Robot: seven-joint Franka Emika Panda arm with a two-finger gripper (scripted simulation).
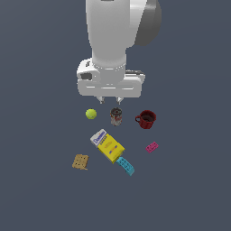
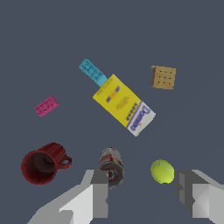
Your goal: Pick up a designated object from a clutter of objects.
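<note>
Exterior view shows the end effector (image 1: 110, 100) hanging open and empty above the brownish cylindrical can (image 1: 116, 116), so the dark red handled mug (image 1: 145, 119) nearby remains ungrasped.

A flat slate-blue ground (image 1: 36, 194) spreads across the exterior view to every edge; the same dull, even-coloured surface (image 2: 192, 30) fills the wrist view's background.

The exterior view faces me from in front, high and well back. My wrist view looks steeply down past my fingers (image 2: 98, 192), nearer. Both share the clutter beyond my gripper (image 1: 110, 100).
</note>
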